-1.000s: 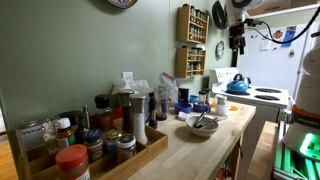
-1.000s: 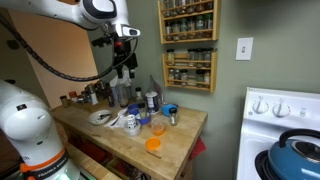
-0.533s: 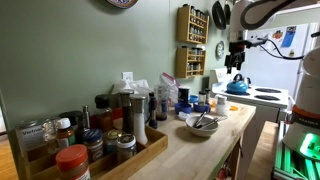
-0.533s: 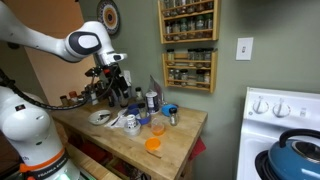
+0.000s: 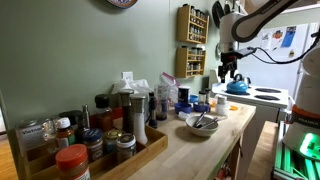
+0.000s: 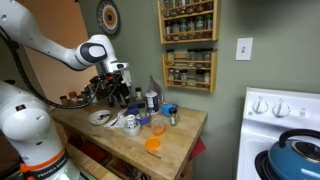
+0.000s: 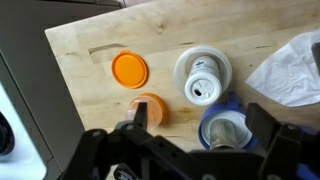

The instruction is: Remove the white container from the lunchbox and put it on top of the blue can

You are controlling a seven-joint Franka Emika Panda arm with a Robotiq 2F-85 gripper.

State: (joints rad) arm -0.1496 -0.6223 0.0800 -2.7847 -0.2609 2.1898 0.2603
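Item: white container (image 7: 203, 75), round, seen from above in the wrist view, upright on the wooden desk (image 7: 90, 45). It lies just ahead of the gripper (image 7: 202, 114), within the span of its fingers. No lunchbox wall shows around it, so whether it rests in one cannot be told. Blue can (image 7: 225, 128): directly beneath the gripper, nearer one finger, just beside the container, a small glass jar standing in its open top. Gripper: spread wide and empty, hanging above the desk. Neighbours: orange cup (image 7: 150, 108) close under the other finger; orange lid (image 7: 130, 70) farther out on that same side; crumpled white plastic (image 7: 290, 65) beyond the can-side finger. Step judged in hand: the approach to the container. Handling note: centre the fingers over the container before descending, come down straight so neither finger clips the cup or the can, close on the side wall, lift vertically, then make the short shift to the can and set the container down level, since a narrow can top is likely to tip an off-centre load.
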